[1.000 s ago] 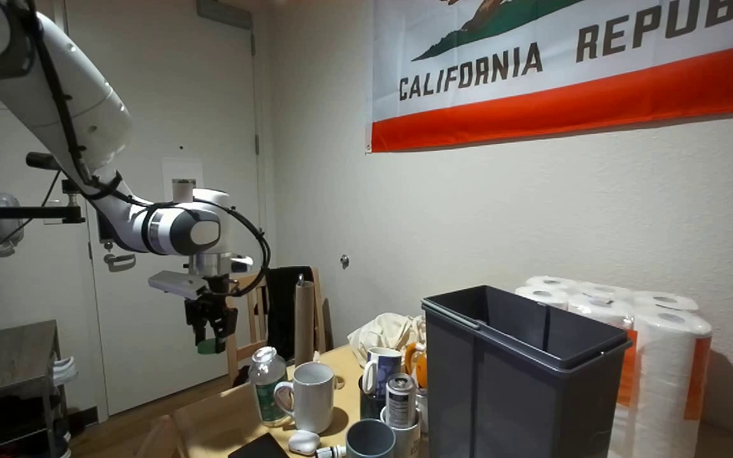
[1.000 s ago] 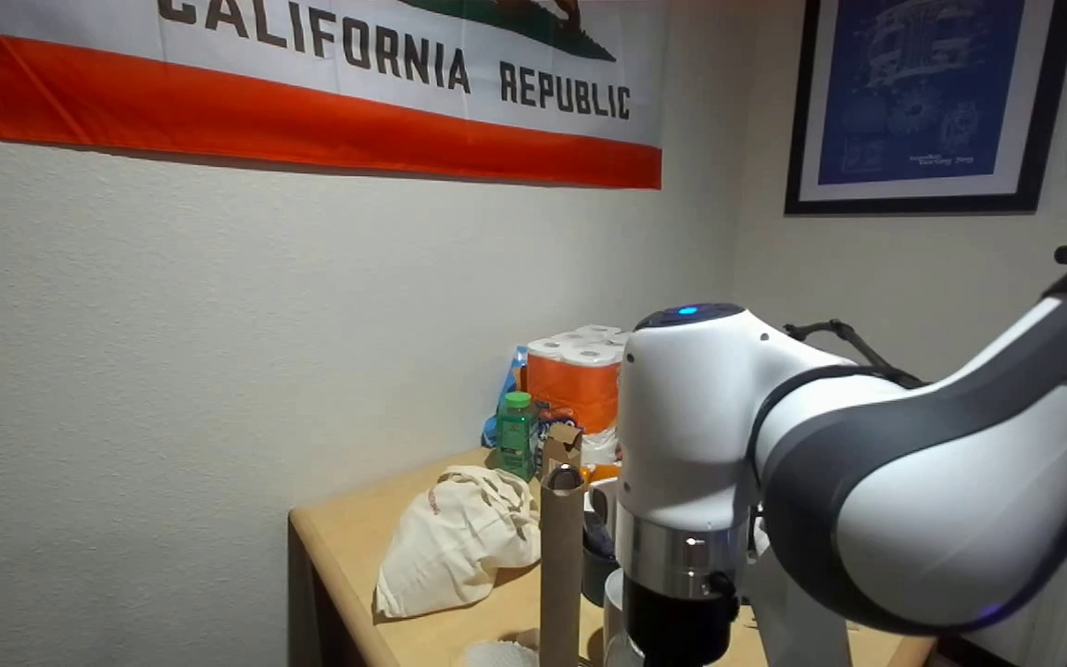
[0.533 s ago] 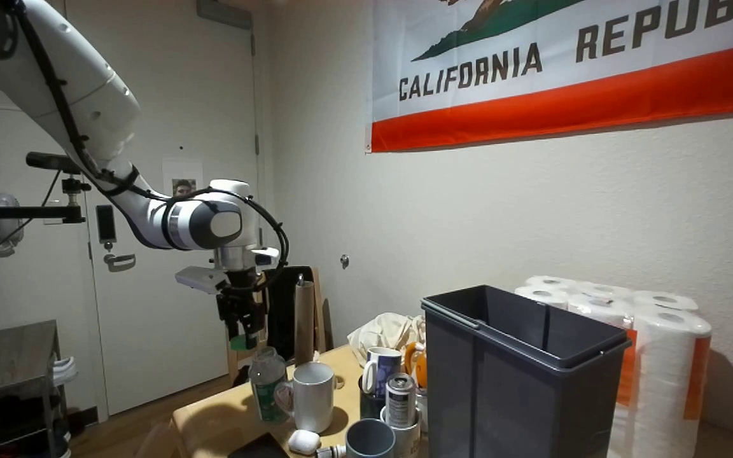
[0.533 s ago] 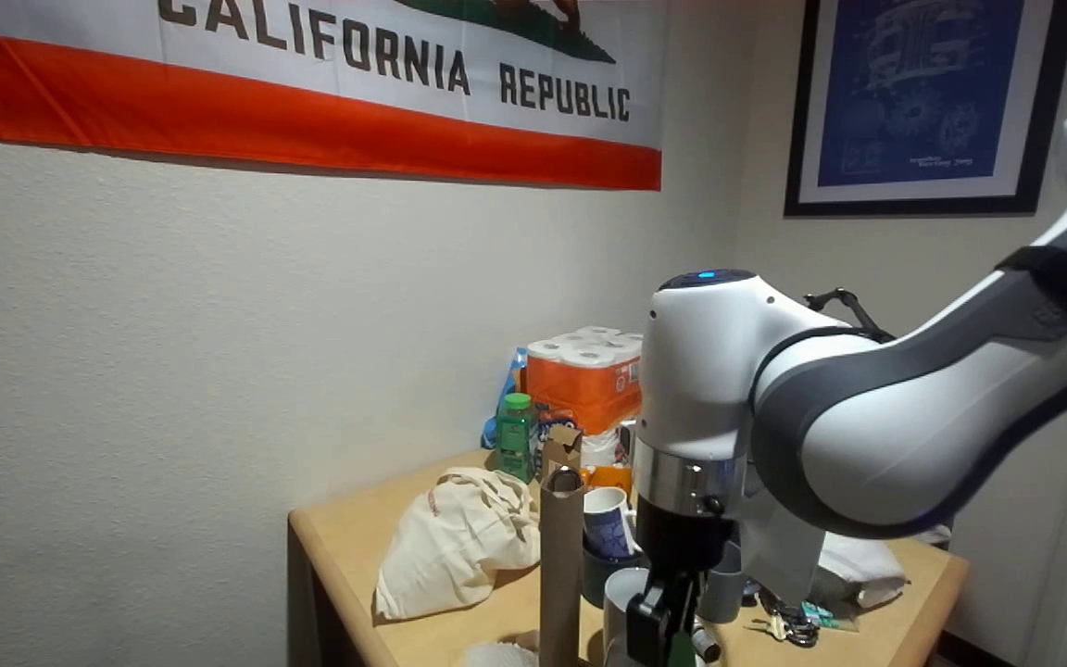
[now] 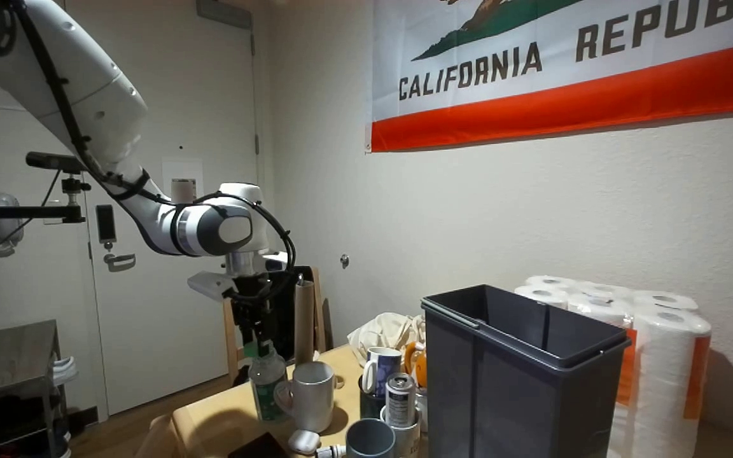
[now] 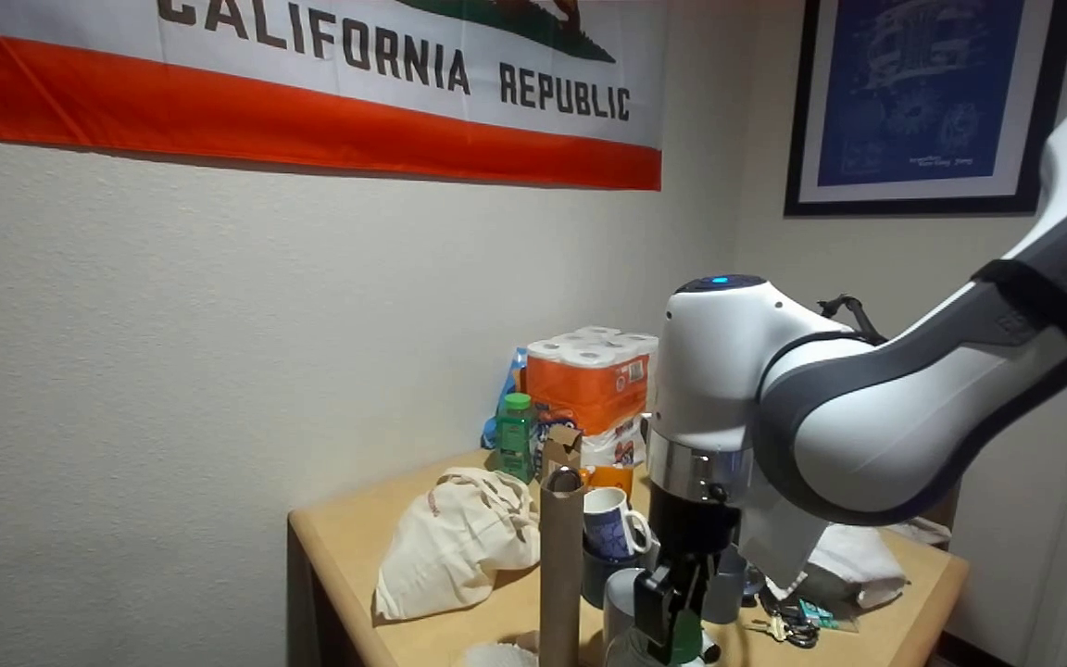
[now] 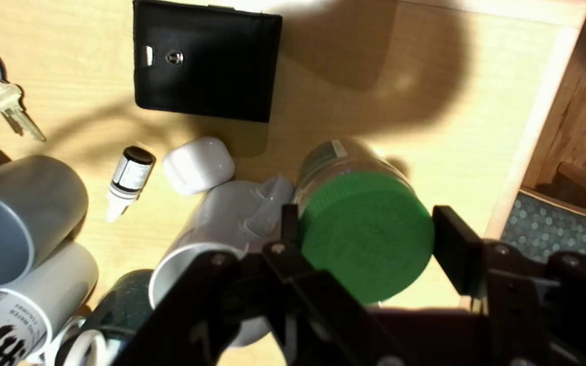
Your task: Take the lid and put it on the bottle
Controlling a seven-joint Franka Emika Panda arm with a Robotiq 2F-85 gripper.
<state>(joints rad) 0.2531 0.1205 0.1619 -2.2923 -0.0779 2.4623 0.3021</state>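
Note:
The green round lid (image 7: 369, 239) sits between both fingers of my gripper (image 7: 364, 223), which is shut on its sides. In an exterior view the lid (image 5: 251, 349) is at the height of the bottle's mouth, on its left. The clear bottle (image 5: 268, 385) with a green label stands upright on the table. In the wrist view the lid covers most of the bottle (image 7: 346, 157), and only its shoulder and side show. The lid also shows in an exterior view (image 6: 686, 637), low under the gripper (image 6: 665, 611). I cannot tell whether the lid touches the bottle.
A white mug (image 5: 313, 397) stands right beside the bottle, its handle towards it. A cardboard tube (image 5: 303, 321) stands close behind. A black wallet (image 7: 206, 61), a white case (image 7: 199, 165) and a small dropper bottle (image 7: 131, 173) lie near. A dark grey bin (image 5: 519, 381) stands farther along.
My gripper has moved right in an exterior view, with the lid held, from left of the bottle to its mouth. In the last half second it has gone slightly lower. The bottle has stayed put.

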